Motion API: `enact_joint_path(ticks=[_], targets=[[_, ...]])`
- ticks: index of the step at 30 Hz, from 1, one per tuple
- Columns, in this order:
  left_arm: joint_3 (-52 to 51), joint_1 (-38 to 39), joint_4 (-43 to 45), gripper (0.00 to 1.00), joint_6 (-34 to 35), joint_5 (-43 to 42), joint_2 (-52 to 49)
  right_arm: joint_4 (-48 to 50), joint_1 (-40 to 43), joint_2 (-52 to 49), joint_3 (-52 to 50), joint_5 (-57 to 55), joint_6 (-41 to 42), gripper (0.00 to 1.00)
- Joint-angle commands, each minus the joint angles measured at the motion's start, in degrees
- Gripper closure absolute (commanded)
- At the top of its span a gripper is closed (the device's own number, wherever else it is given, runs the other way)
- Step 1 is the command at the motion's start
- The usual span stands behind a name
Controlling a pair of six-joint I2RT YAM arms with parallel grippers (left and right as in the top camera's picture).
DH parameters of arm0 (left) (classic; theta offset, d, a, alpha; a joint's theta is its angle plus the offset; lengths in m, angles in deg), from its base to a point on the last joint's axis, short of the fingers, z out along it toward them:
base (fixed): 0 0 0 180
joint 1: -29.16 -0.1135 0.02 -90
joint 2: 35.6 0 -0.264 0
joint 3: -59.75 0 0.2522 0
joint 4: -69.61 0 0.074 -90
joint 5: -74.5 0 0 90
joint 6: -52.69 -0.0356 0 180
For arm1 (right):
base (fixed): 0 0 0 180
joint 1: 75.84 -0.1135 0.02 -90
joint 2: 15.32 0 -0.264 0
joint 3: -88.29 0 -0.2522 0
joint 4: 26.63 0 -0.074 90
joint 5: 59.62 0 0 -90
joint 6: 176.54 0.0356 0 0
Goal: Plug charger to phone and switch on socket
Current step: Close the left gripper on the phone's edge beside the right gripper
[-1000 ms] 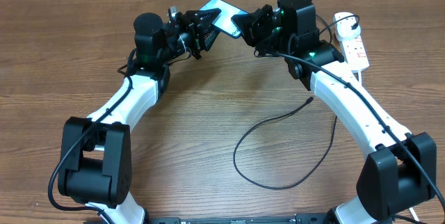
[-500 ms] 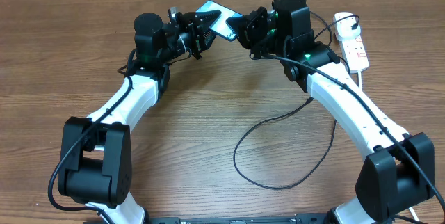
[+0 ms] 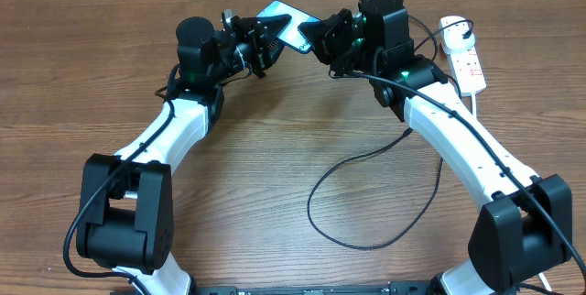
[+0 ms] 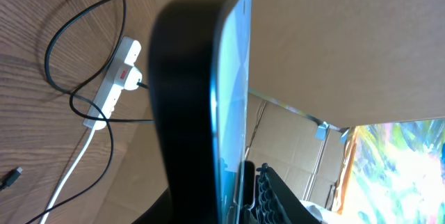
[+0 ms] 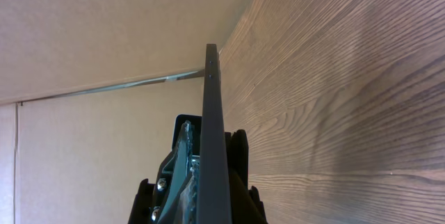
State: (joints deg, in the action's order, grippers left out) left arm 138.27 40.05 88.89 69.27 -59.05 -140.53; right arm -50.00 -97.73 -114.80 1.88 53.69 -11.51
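Seen from overhead, two robot arms are meeting at the back of the wooden counter [image 3: 275, 139] with the phone [image 3: 282, 13] between them. The right hand [image 3: 318, 40] is pinching one end tightly. The left hand [image 3: 265, 38] is straddling the other end, a ridged finger [image 4: 274, 193] beside the screen; whether it is gripping cannot be told. The charger [image 3: 366, 247] is lying looped on the counter, well apart from the phone, and the socket [image 3: 464, 57] is sitting at the far right.

The left arm [image 3: 179, 130] and right arm [image 3: 453, 128] are showing white shells between bulky black joints. Black cables [image 3: 485, 146] are running along both, with green lights [image 3: 407, 73] glowing.
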Motion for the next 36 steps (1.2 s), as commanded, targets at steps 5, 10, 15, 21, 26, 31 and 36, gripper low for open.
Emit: enact_joint_path(ticks=[5,10,15,21,26,31,36], targets=[[0.4,0.4,0.5,0.75,0.1,-1.5,-0.1,1.0,0.1,1.3,1.6,-1.0,0.2,0.96],[0.4,0.3,0.5,0.75,-0.4,-1.6,-0.1,1.0,0.4,1.3,1.6,-1.1,0.2,0.96],[0.4,-0.7,0.4,0.73,-1.4,-3.6,-0.1,0.9,1.6,1.3,1.6,1.8,-0.1,0.96],[0.4,-3.6,0.5,0.73,-1.4,-7.6,-0.1,0.9,2.7,1.3,1.6,7.1,-0.5,0.96],[0.4,-4.5,0.7,0.73,-1.4,-9.9,-0.1,1.0,2.7,1.3,1.6,8.4,-0.7,0.96],[0.4,-4.5,2.5,0.72,-1.4,-10.2,-0.1,1.1,2.7,1.3,1.6,9.3,-0.7,0.96],[0.4,-4.5,3.0,0.69,-1.4,-10.7,-0.1,1.4,2.7,1.3,1.6,10.3,-0.7,0.96]])
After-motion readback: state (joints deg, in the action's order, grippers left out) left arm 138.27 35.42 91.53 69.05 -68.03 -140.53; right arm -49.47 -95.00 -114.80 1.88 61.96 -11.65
